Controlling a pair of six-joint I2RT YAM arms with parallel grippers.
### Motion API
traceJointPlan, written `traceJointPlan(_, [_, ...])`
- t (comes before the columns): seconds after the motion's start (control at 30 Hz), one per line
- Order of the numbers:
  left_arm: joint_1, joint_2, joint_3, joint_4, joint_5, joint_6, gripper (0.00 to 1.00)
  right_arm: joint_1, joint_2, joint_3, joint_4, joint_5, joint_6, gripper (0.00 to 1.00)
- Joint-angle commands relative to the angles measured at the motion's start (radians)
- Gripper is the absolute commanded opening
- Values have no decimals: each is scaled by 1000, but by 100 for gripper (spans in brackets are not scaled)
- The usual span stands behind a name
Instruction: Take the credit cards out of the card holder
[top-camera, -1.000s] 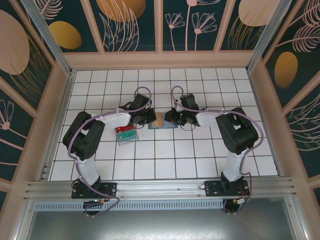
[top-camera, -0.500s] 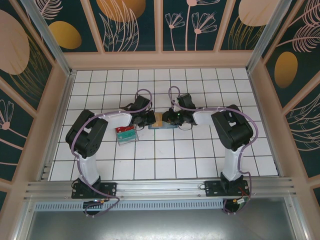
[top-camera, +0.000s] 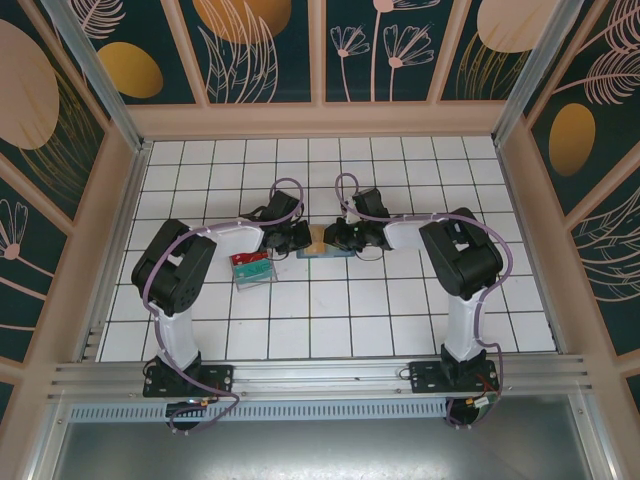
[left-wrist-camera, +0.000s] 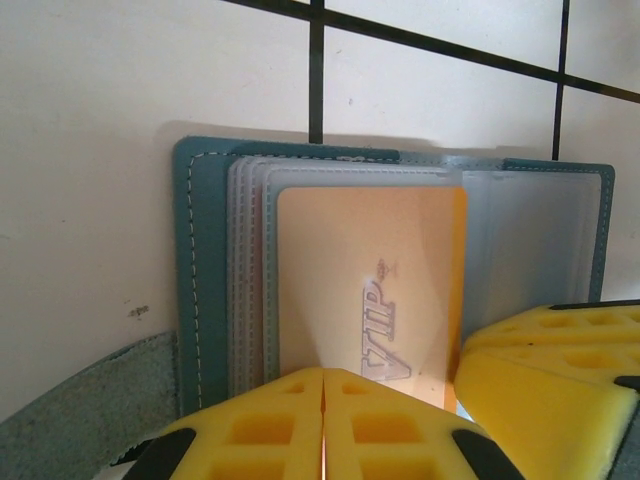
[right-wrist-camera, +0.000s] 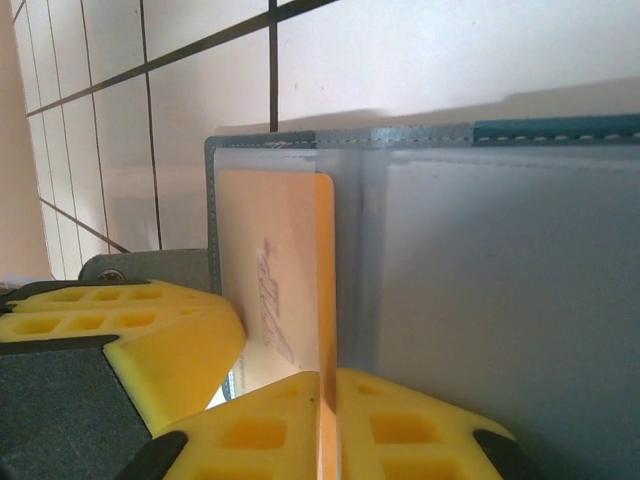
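My left gripper (left-wrist-camera: 322, 405), jaws pressed together, appears to pin the flat-lying teal card holder (left-wrist-camera: 203, 290). My right gripper (right-wrist-camera: 328, 410) pinches the edge of the yellow-orange credit card (right-wrist-camera: 275, 260), sleeved inside. Best: pull slowly along the sleeve, holder pinned.

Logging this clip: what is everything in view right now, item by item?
card holder: one, teal with clear sleeves, lying open on the tiles at mid-table, between the two grippers
credit card: one, yellow-orange, embossed VIP, in the holder's clear sleeves
clear plastic tray: one, red and green contents, on the tiles left of the holder
table: one, white tiles with dark lines
walls: dark teal panels with a pale plant print, around the table
left gripper: one, yellow pads, shut at the holder's edge
right gripper: one, yellow pads, shut at the holder's edge; what it pinches is unclear
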Motion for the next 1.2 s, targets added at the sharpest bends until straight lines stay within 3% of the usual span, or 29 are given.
traceJointPlan(0.0, [2,24,-11,-6,14,-7,10,12,18,25,17,-21,9,7])
traceJointPlan(0.07, [3,24,-9,-10,10,-6,10,11,15,23,17,-16,9,0])
traceJointPlan(0.5, [3,-31,13,-34,-13,-1,18,-2,-22,-10,26,5,18,0])
traceJointPlan(1.13, [8,-71,-9,-21,-45,-12,17,-17,-72,-39,20,12,5,0])
traceJointPlan(1.17, [8,-72,-10,-21,-48,-12,17,-14,-72,-33,13,13,2,3])
